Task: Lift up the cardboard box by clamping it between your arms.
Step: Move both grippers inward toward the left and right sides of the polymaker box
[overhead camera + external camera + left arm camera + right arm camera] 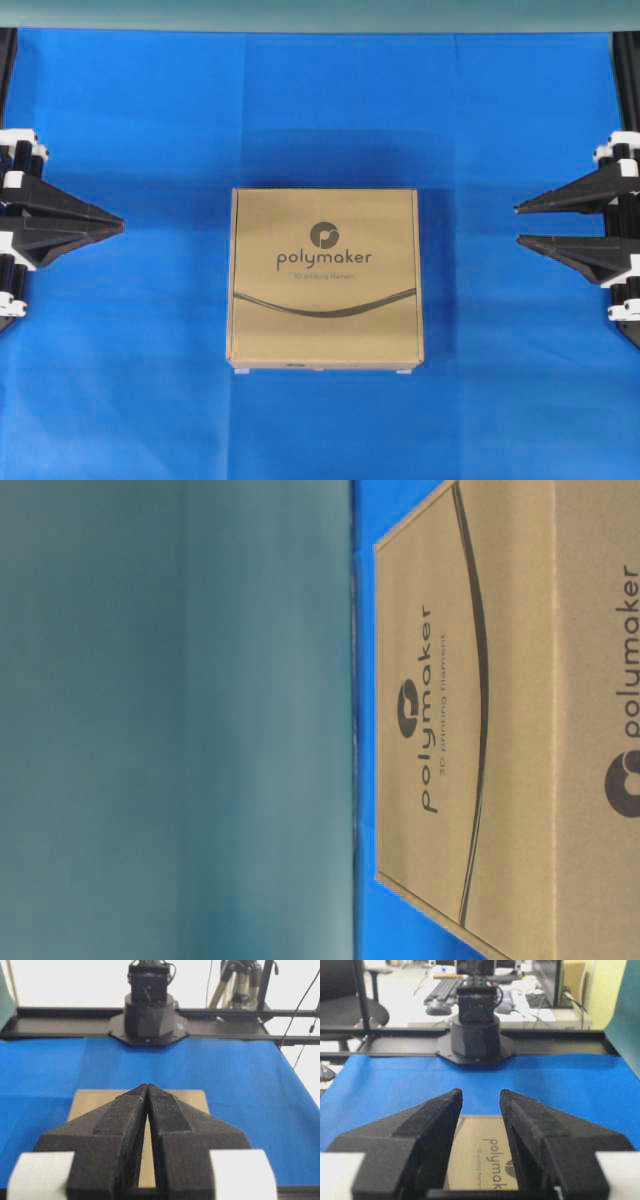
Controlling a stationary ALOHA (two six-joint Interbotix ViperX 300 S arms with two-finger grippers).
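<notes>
The flat brown cardboard box [325,277] with the "polymaker" logo lies on the blue cloth in the middle of the overhead view. It also shows in the table-level view [480,720], the left wrist view [95,1100] and the right wrist view [480,1155]. My left gripper [120,224] is shut and empty, well left of the box, tips pointing at it; in the left wrist view [148,1086] its tips meet. My right gripper [517,225] is open and empty, well right of the box; it also shows in the right wrist view [481,1094].
The blue cloth [320,110] covers the table. The opposite arm's black base stands at the far edge in the left wrist view [149,1015] and in the right wrist view [476,1030]. A teal backdrop [170,720] fills the left of the table-level view.
</notes>
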